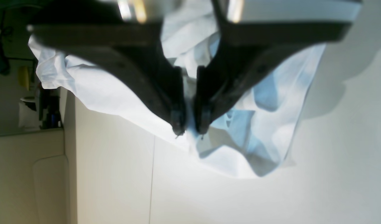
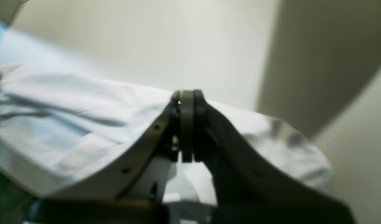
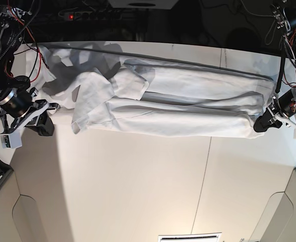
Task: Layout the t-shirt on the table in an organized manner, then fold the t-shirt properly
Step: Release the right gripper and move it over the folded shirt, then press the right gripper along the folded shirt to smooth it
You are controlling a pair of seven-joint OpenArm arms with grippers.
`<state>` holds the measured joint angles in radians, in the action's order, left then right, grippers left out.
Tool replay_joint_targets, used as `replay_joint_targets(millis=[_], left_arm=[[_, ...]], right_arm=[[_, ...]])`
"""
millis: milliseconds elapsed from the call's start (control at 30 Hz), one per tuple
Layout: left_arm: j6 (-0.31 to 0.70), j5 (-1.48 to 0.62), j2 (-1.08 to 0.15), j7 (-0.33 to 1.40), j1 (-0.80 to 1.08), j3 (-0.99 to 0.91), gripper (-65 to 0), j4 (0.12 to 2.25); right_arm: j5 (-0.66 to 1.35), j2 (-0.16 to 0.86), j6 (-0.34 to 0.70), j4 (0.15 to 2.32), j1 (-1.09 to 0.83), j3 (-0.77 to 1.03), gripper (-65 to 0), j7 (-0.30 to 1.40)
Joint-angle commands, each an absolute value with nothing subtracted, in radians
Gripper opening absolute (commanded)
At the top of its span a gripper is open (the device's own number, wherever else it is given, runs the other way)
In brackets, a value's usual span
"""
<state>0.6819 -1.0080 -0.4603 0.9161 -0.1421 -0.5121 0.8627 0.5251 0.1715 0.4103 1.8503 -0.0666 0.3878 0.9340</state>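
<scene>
The white desk [image 3: 137, 191] carries a thin dark seam and cut-out corners; behind its far edge hang dark cables. The white shirt [image 3: 188, 106] lies stretched in long wrinkled folds between both arms, bunched beside the right gripper [image 2: 186, 95], whose fingers are pressed together with no cloth between them. The left gripper [image 1: 190, 126] pinches the shirt's edge.
</scene>
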Motion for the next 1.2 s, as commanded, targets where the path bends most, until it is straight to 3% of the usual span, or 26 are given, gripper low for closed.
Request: replay_joint_targets(millis=[0,167,367,567,900,1167], left_arm=[[0.698,-1.032,-0.482,0.901,-0.158,-0.517,-55.5,0.879],[0.698,-1.032,-0.482,0.899,-0.158,-0.517,-55.5,0.879],[0.698,-1.031,-0.482,0.899,-0.158,-0.517,-55.5,0.879],[0.698,-1.031,-0.482,0.899,-0.158,-0.517,-55.5,0.879],[0.698,-1.032,-0.482,0.898,-0.158,-0.517,-55.5,0.879],[0.698,-1.062,-0.485,0.852,-0.158,-0.518,-55.6,0.879]], right_arm=[[0.511,0.179,0.394,1.844,-0.056,0.39,-65.0,0.907],[0.467,0.155,0.343,1.687,-0.022,0.377,-65.0,0.871],[0.525,0.049,0.384,1.524,0.062,0.375,-65.0,0.872],[0.584,-0.019,0.435,1.519,0.075,0.244,-65.0,0.939],[0.583,-0.027,0.435,1.519,0.075,-0.121,-65.0,0.974],[0.594,-0.102,0.485,1.53,0.077,-0.159,-65.0,0.962]])
